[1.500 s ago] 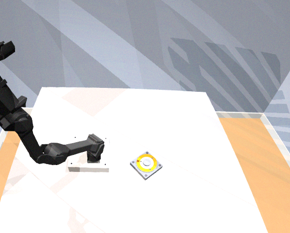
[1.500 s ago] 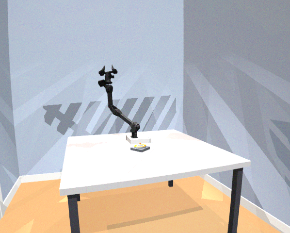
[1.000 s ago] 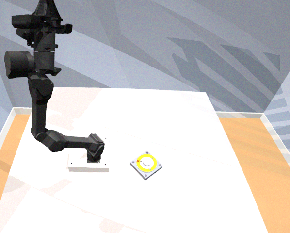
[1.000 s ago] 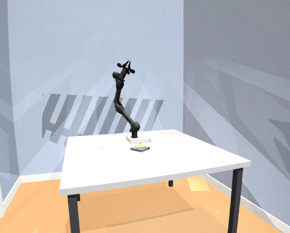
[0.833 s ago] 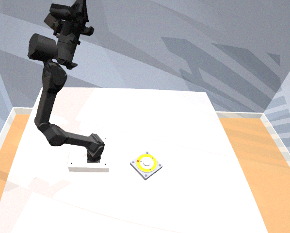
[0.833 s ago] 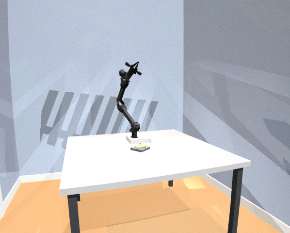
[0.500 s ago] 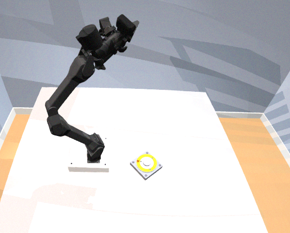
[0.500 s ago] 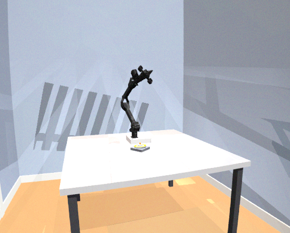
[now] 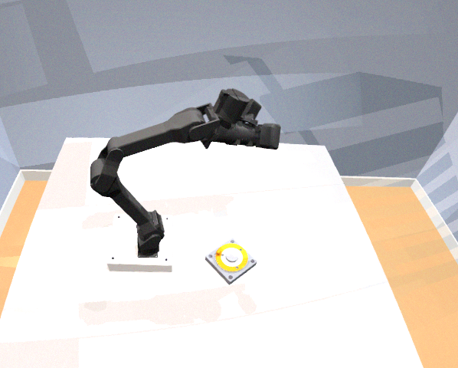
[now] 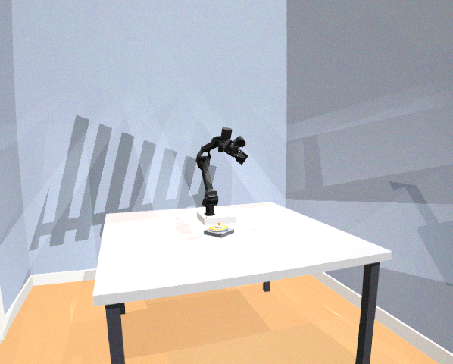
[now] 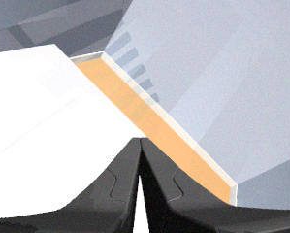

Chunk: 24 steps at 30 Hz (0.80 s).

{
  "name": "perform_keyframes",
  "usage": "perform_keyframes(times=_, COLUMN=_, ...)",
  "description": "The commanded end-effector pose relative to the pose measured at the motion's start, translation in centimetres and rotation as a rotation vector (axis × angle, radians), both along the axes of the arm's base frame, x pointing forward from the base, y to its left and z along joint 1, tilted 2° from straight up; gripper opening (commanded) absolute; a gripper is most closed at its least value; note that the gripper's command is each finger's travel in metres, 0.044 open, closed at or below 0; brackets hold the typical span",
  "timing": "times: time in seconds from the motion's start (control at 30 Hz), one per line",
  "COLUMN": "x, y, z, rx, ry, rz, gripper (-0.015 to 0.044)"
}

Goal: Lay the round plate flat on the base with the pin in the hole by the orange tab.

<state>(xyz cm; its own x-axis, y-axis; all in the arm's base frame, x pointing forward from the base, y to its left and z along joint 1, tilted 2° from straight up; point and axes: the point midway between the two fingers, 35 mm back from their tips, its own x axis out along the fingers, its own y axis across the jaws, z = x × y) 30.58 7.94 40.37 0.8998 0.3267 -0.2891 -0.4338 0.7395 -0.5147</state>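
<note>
1. Fingers fill the bottom of your wrist view: the two dark tips meet at the centre of the frame with only a thin sliver of light lower down, so the gripper [image 11: 141, 146] is closed all the way with nothing between them.
2. Beyond the tips in that view you see the white table [image 11: 48, 123] on the left, then a strip of orange floor [image 11: 151, 123] running diagonally to the lower right, then the pale wall.
3. In your top view, look just right of centre in the lower half: the grey square base [image 9: 230, 261] lies on the table, turned like a diamond.
4. On the base sits the yellow round plate [image 9: 222, 262], with the pale post [image 9: 231, 257] showing through its middle. The orange tab [image 9: 218, 251] is at the plate's upper left edge. You cannot tell from here whether the pin is in the hole or whether the plate lies flat; both are too small.
5. Left of the base, near it but apart, the arm's foot stands on a white mounting slab [image 9: 139, 267].
6. Farther back, the arm [image 9: 114, 166] rises from the foot, bends left, then reaches right across the upper middle of the frame. Its gripper [image 9: 274, 136] hangs high above the table's far edge, well apart from the plate.
7. In the exterior view the gripper [image 10: 242, 157] points down and to the right, high above the plate [image 10: 219, 228] at frame centre.
</note>
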Motion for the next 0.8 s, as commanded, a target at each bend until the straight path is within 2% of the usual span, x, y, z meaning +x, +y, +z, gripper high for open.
perform_keyframes(times=0.0, x=1.4, y=-2.3, z=-7.3, rx=-0.003, ry=0.235, rz=-0.108, gripper=0.0)
perform_keyframes(times=0.13, x=1.4, y=-4.6, z=-13.5, rx=0.027, ry=0.457, rz=-0.228, gripper=0.0)
perform_keyframes(times=0.23, x=-0.2, y=-7.1, z=-20.2, rx=0.082, ry=0.713, rz=-0.388, gripper=0.0)
perform_keyframes(times=0.33, x=-2.9, y=-9.1, z=-25.6, rx=0.13, ry=0.945, rz=-0.549, gripper=0.0)
perform_keyframes(times=0.4, x=-4.0, y=-9.5, z=-27.1, rx=0.145, ry=1.018, rz=-0.601, gripper=0.0)
perform_keyframes(times=0.47, x=-7.1, y=-10.3, z=-30.5, rx=0.177, ry=1.196, rz=-0.735, gripper=0.0)
perform_keyframes(times=0.53, x=-8.5, y=-10.6, z=-31.6, rx=0.186, ry=1.265, rz=-0.791, gripper=0.0)
perform_keyframes(times=0.77, x=-8.5, y=-11.1, z=-31.9, rx=0.185, ry=1.265, rz=-0.791, gripper=0.0)
